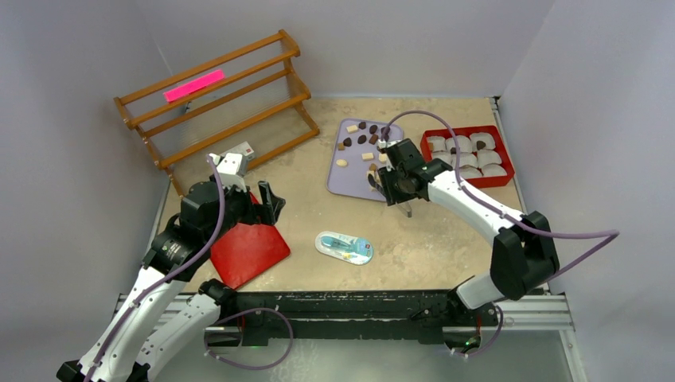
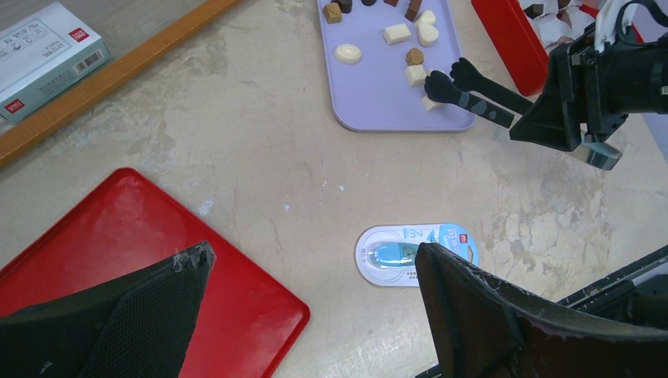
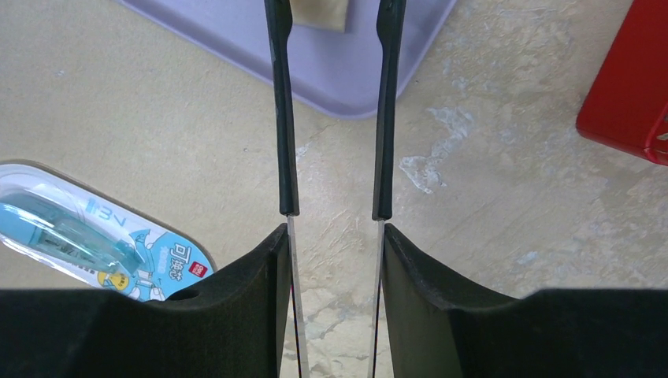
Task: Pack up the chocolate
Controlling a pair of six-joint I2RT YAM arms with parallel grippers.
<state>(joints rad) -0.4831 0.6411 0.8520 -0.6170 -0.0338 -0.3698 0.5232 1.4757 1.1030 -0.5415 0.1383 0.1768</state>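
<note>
Dark brown and cream chocolate pieces (image 1: 362, 139) lie scattered on a lilac tray (image 1: 350, 181), which also shows in the left wrist view (image 2: 378, 102). My right gripper (image 1: 392, 193) is shut on metal tongs (image 3: 281, 118) with black tips. In the right wrist view (image 3: 335, 236) the tong arms reach over the tray's near edge, with a cream piece (image 3: 323, 14) between them; whether they pinch it is cut off. A red box (image 1: 468, 155) of white paper cups holds a few dark pieces. My left gripper (image 2: 313, 256) is open and empty above a red lid (image 2: 157, 252).
An oval blue-and-white packet (image 1: 344, 247) lies on the table between the arms. A wooden rack (image 1: 215, 103) with a pink strip stands at the back left, with a small white box (image 2: 47, 47) beside it. Walls close in three sides of the table.
</note>
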